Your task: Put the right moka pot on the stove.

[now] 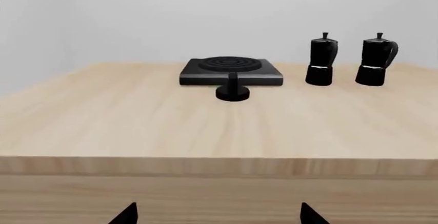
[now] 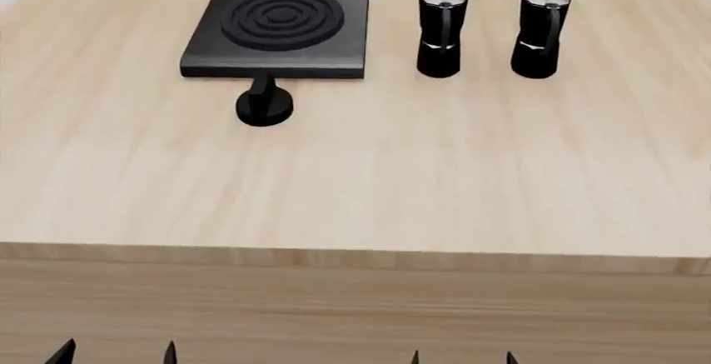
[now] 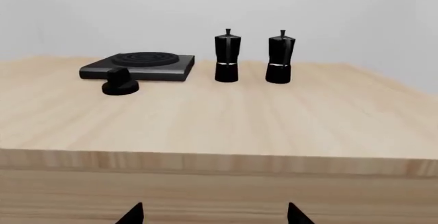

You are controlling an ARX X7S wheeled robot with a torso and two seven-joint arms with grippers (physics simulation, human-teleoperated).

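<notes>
Both grippers wait below the near edge of the table (image 2: 355,172), only their dark fingertips showing: the left gripper (image 2: 116,352) at about 7 o'clock in the head view, the right gripper (image 2: 462,356) at about 5 o'clock, each with its tips spread apart and nothing between them. Judging by this, the task stands at its very first step, the reach not yet begun. The right moka pot (image 2: 541,31) stands upright at about 1 o'clock near the far edge, just beside its twin pot (image 2: 441,29) but apart from it, with the stove (image 2: 278,32) at about 11 o'clock and a small round knob (image 2: 265,106) just in front of the stove's near edge. The next move probably calls for the right arm to travel across the table to the farther-right pot, close on its waist or handle without knocking the twin, lift it, carry it over the twin or around it toward 11 o'clock, and set it upright on the raised rings. The narrow gap between the two pots looks like the tight spot. No brand, label or writing can be read on the pots, the stove or the table in any view.
</notes>
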